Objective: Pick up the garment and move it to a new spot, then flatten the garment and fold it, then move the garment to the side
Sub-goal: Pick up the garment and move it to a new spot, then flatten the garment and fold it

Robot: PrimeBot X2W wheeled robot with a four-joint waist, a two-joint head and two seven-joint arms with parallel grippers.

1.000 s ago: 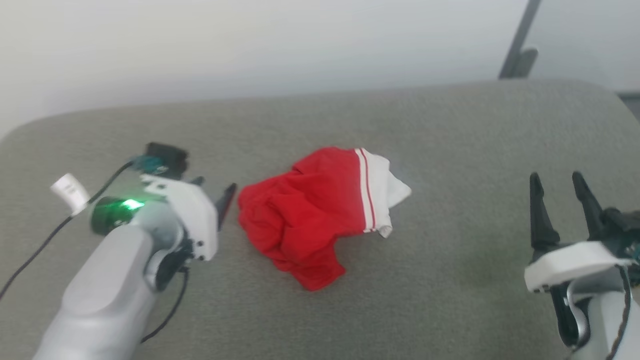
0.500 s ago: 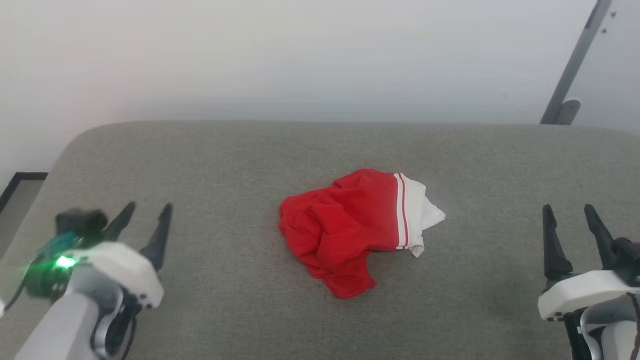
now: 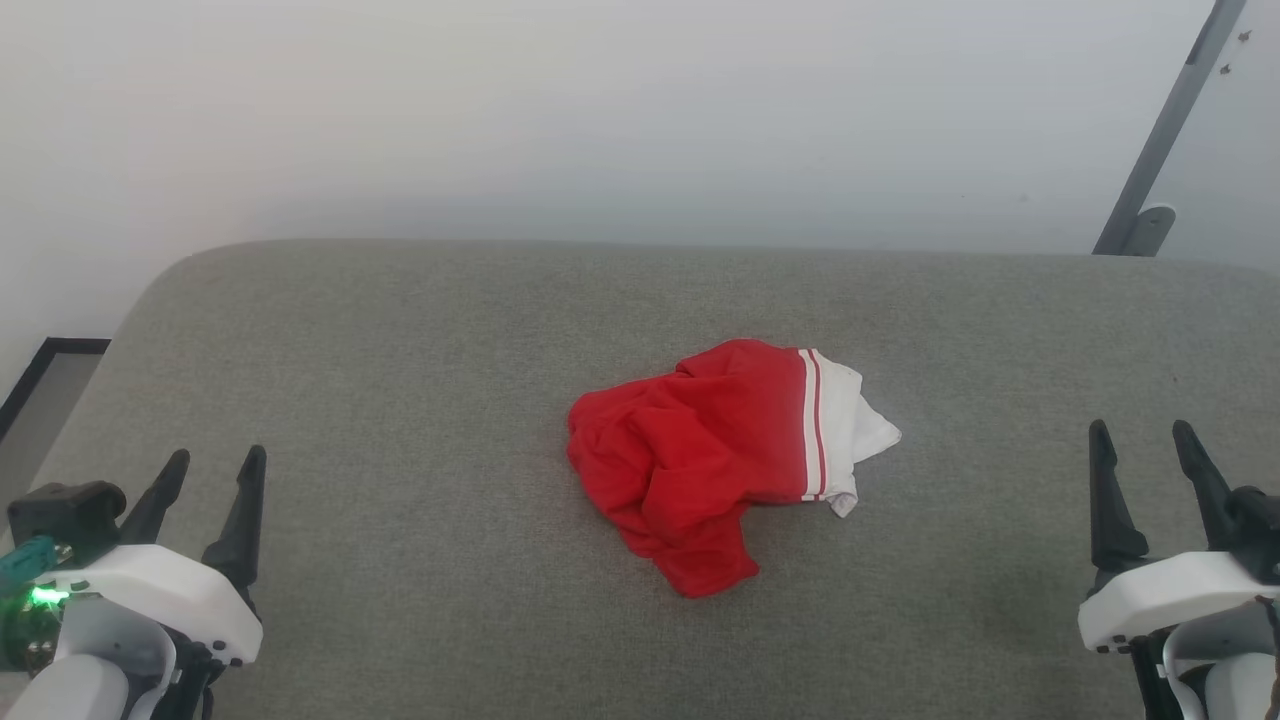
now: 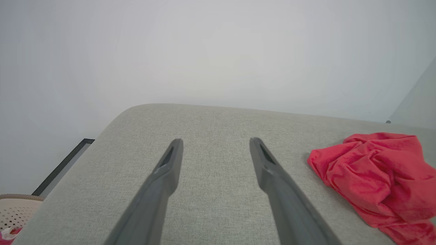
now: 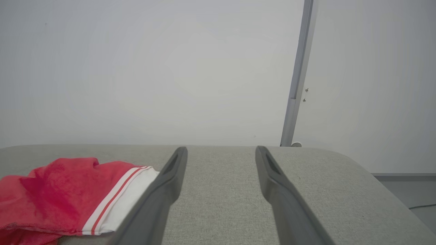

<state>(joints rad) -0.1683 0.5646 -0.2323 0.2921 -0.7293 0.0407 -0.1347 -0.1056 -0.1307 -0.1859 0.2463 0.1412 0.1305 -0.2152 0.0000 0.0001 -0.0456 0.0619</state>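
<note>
One wide desk takes up the lower part of the head view. It is padded, covered in grey woven cloth with a fine, even grain, and its far corners are rounded. Behind it rises a plain, pale wall, smooth and matt. A slim grey metal post leans up the wall at the far right, and a dark strip edges the floor at the left. In the left wrist view a pale perforated basket sits low beside the desk's left end.

The garment lies crumpled near the middle of the desk – a soft red heap of deep folds. A flat white panel and red-and-white striped trim lie along its right side.

The left gripper hovers at the near left and the right gripper at the near right – both well apart from the garment. Each has its long, dark, tapering fingers spread wide with nothing between them.
</note>
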